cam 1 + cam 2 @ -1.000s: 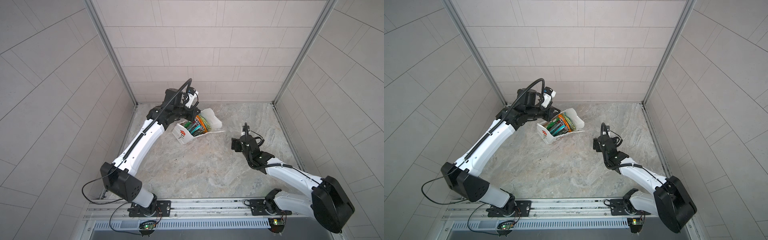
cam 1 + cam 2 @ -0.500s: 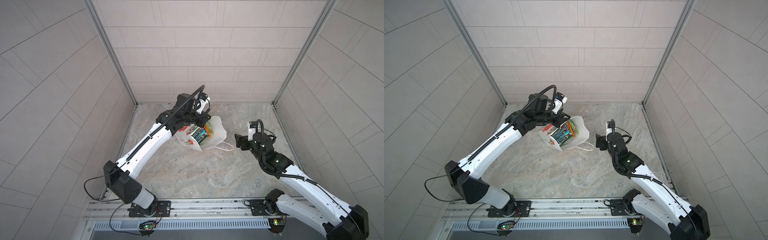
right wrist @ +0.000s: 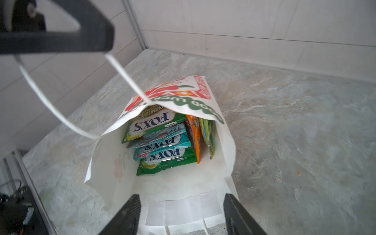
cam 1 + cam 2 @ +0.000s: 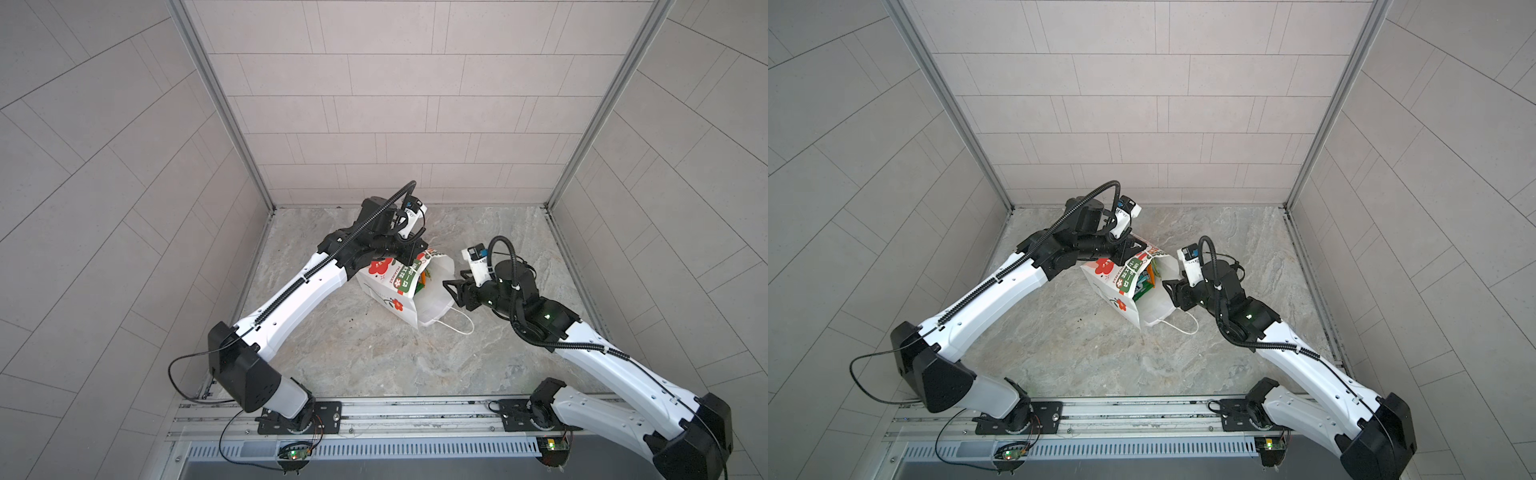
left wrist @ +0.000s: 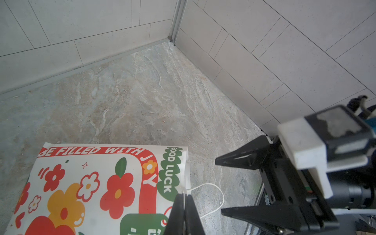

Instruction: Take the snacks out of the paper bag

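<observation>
The left arm stretches out from its base with the elbow raised and the wrist bent down over the top edge of the paper bag [image 4: 390, 286] [image 4: 1113, 282] [image 5: 91, 183] [image 3: 225, 142]. The left gripper [image 4: 409, 255] [image 4: 1127, 253] [image 5: 184, 198] is pinched tight on a thin white cord handle [image 3: 40, 93], which runs taut from its fingertips down to the bag's printed side. The bag leans just below that claw, with its mouth turned toward the right gripper [image 4: 451, 286] [image 4: 1169, 286] [image 5: 219, 187] [image 3: 181, 198].

The right arm lies low, its forearm angled in toward the middle and its wrist roughly level, aiming the claw straight into the bag's mouth. Its jaws stand moderately apart, one finger at each side of the mouth's near lip, and grip nothing.

The snacks [image 4: 422, 280] [image 4: 1144, 282] [image 3: 160, 140] sit inside the bag, directly ahead of the right claw's fingertips. Green and teal "FOX'S" packets are stacked flat, with an orange one and a yellow-green one on edge beside them. A second handle loop [image 4: 461, 328] [image 4: 1183, 328] lies slack on the stone floor [image 4: 374, 353], beneath the right claw.
</observation>
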Robot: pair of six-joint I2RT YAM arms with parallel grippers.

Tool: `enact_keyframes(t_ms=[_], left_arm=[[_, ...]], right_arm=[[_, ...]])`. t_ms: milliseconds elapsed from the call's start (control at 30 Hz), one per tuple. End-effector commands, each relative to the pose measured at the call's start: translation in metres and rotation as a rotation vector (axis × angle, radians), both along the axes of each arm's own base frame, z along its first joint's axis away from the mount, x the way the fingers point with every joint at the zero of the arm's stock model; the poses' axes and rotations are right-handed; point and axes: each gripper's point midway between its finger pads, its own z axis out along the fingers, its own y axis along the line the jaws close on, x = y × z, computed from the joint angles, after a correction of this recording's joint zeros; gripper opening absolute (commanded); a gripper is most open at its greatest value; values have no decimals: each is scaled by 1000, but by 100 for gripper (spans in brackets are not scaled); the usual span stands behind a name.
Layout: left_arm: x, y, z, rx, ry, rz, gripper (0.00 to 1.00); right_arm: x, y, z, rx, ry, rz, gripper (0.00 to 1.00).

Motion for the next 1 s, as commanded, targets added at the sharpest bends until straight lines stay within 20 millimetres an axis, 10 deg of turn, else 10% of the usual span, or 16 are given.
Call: enact_keyframes(t_ms=[0,400,967], left_arm=[[-3,5,27,-63,-75,22,0],[-1,16,33,-97,-113,84,0],[-6,26,42,-125,-138,97,0]], right_arm=[[-10,21,-8,-26,16,112,58],[-7,50,-64,-116,66,156,44],[51,52,-93,-280,9,-63,38]])
